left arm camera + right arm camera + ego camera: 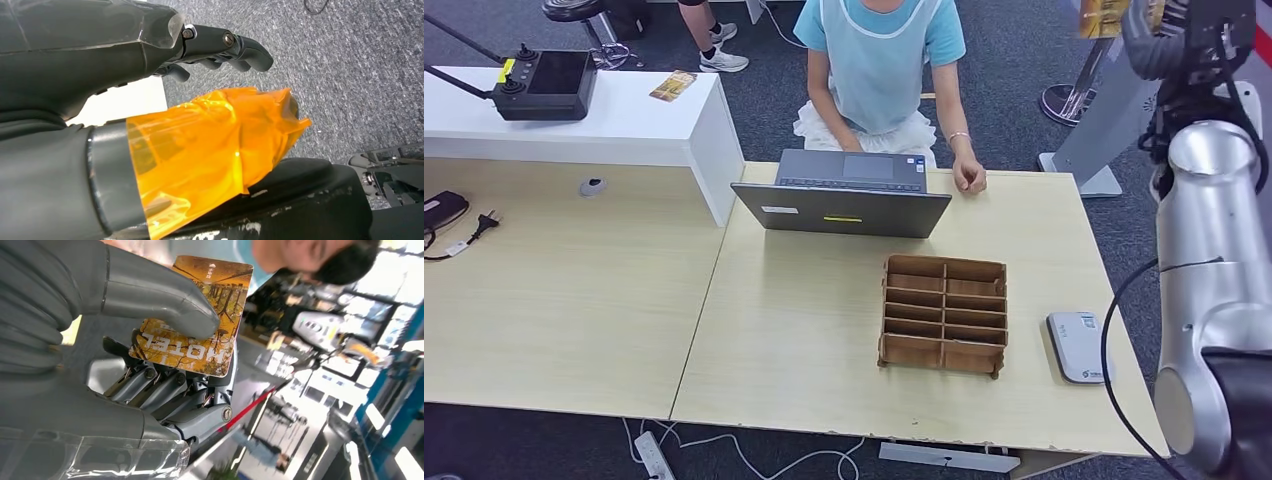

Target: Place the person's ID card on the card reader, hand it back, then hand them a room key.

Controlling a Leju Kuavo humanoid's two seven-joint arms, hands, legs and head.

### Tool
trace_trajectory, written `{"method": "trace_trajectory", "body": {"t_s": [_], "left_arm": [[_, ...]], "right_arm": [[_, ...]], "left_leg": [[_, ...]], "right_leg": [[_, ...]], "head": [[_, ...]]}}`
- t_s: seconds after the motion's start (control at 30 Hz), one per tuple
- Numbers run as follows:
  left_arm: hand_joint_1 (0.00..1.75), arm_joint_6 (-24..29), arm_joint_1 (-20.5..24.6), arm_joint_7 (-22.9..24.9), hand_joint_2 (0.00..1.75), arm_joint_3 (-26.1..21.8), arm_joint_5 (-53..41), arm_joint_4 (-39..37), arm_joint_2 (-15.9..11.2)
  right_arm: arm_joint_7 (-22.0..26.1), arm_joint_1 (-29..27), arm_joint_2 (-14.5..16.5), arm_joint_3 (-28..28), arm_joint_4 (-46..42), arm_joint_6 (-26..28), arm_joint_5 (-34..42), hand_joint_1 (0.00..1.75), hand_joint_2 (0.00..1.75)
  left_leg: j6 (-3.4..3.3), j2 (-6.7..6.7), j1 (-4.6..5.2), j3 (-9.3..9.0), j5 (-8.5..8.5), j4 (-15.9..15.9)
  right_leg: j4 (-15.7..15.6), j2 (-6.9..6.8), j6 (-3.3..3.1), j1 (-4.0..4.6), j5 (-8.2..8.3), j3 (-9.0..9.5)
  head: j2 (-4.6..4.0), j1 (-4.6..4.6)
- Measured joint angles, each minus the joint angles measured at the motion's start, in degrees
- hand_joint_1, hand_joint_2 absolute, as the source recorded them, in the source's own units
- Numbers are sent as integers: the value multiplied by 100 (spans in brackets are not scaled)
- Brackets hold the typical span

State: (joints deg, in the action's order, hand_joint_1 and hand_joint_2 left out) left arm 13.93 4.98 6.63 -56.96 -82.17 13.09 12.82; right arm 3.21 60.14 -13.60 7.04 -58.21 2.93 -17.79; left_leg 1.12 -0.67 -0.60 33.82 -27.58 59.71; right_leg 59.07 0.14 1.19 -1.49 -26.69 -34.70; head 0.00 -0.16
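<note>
My right hand [1161,36] is raised high at the far right, beyond the table's right edge. It pinches an orange-brown room key card [218,296] printed "HOTEL" between the thumb [150,292] and the fingers; the same card [1102,17] pokes out toward the person. The grey card reader [1079,346] lies bare on the table's right side. The person [879,60] sits behind the laptop [844,205] with a fist [969,180] resting on the table. My left hand [150,95] hangs over grey carpet holding nothing, its thumb wrapped in orange film [210,140], fingers [227,44] loosely bent.
A brown wooden compartment rack [944,313] stands left of the reader. A white counter [624,125] at the left carries a black controller [544,85] and another orange card [673,86]. Cables and a power strip [654,457] lie on the floor under the front edge.
</note>
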Motion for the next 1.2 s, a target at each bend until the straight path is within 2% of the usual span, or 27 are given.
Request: {"method": "trace_trajectory", "body": {"t_s": [0.13,0.3,0.6,0.77,0.9,1.03,1.2], "left_arm": [[0,28,-15,-10,0,-1,43,0,-4],[0,34,-18,-15,0,-1,51,0,-5],[0,34,-18,-22,0,-2,51,0,-5],[0,40,-18,-36,0,-4,83,0,-5],[0,52,-22,-46,0,-10,119,0,-7],[0,63,-29,-53,0,-22,177,0,-10],[0,147,-57,-57,0,-104,302,0,-6]], "right_arm": [[90,-372,-204,-182,-528,-267,633,175,175],[102,-590,-346,-282,-863,-293,701,175,175],[101,-685,-420,-333,-1053,-294,712,175,175],[160,-832,-517,-387,-1142,-605,1343,175,175],[319,-1240,-721,-545,-1293,-1073,2169,175,175],[469,-1767,-974,-700,-1442,-1357,2513,175,175],[702,-2820,-1163,-1008,-1831,-1592,2916,175,175]], "left_leg": [[-3,1,1,2,-2,0],[-3,3,0,0,-2,0],[-3,2,0,1,-2,-1],[-3,-1,0,1,-2,0],[-5,-4,1,4,-4,0],[-10,-4,1,3,-7,0],[-18,-10,0,4,-13,0]], "right_leg": [[0,0,0,0,0,0],[0,3,0,0,0,-1],[0,4,0,0,0,-1],[-1,-2,0,0,0,0],[-3,-6,1,0,-1,1],[-4,-6,1,0,-1,0],[-6,-15,5,1,-7,5]], "head": [[0,0],[0,-1],[0,-1],[0,-1],[0,0],[0,-1],[0,0]]}}
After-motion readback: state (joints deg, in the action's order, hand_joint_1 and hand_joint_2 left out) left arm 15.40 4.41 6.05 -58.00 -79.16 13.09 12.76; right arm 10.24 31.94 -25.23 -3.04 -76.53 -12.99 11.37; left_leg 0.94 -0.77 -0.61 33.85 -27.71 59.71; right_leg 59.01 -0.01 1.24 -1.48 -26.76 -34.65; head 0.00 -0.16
